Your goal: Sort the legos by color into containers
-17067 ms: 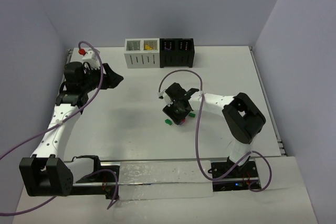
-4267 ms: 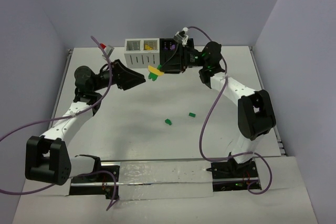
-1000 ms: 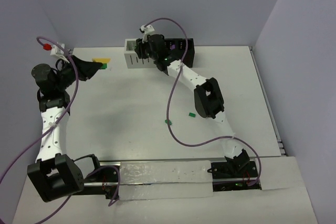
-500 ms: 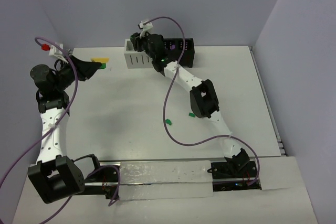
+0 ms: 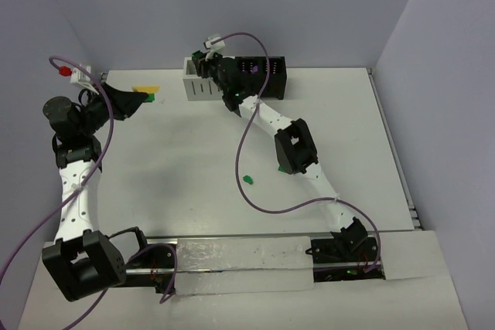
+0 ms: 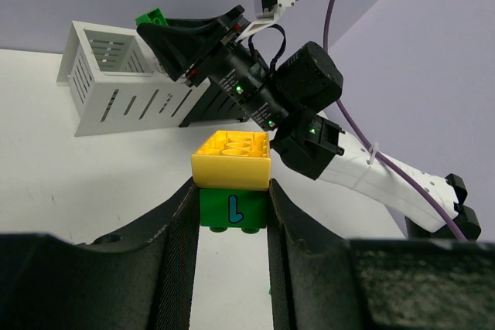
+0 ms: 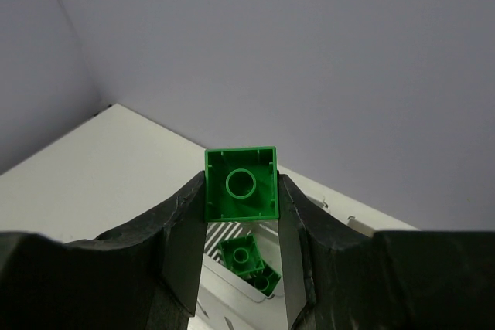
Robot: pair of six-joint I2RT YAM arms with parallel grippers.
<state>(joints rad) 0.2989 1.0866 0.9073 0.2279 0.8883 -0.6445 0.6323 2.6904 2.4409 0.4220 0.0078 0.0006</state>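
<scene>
Lilac walls enclose a white table (image 5: 178, 152). At far left, the left gripper (image 5: 139, 98) pinches a yellow-on-green lego stack (image 6: 232, 179) between its fingers. Well to its right, the right gripper (image 5: 205, 63) clamps a single green lego (image 7: 240, 184) directly above the white container (image 5: 199, 89), with more green legos (image 7: 246, 256) lying inside below its fingertips. The black container (image 5: 263, 76) adjoins further right. One loose green lego (image 5: 247, 179) lies on the table well apart from both grippers.
</scene>
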